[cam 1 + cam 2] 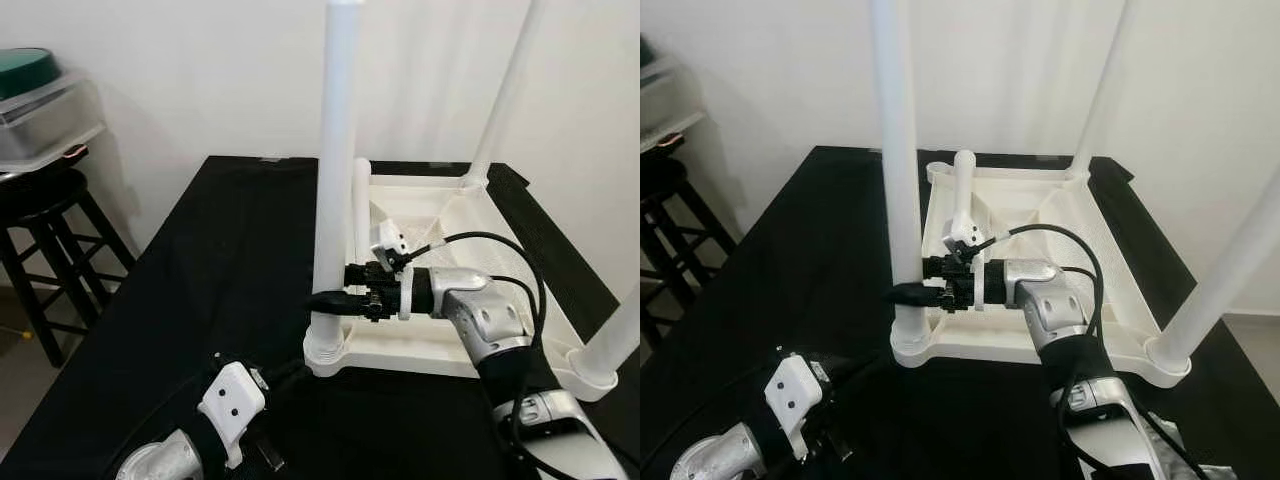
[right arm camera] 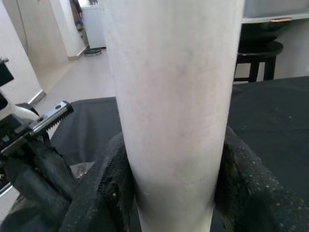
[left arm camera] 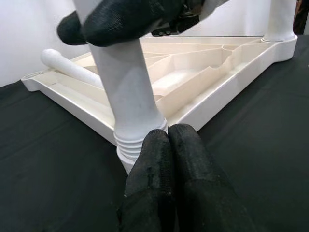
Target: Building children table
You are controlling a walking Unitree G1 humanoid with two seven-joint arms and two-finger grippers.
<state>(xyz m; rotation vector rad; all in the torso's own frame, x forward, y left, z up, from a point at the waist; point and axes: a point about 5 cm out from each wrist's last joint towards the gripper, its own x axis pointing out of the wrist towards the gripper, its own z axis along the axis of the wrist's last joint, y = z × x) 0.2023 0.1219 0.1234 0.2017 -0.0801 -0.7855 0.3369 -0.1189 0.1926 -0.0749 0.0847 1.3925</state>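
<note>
Right wrist view: my right tool (image 1: 335, 297) pinches the near leg (image 1: 335, 180), upright in the upturned top's (image 1: 440, 345) corner on the desk (image 1: 200, 300). Stiff, light, slick plastic; I'd grip low. Left tool (image 3: 166, 159) sits pressed together.

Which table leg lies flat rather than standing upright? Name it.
The loose leg lying inside the upturned tabletop, along its left side. The others stand upright in corner sockets, the near-left leg gripped by the right end effector.
</note>
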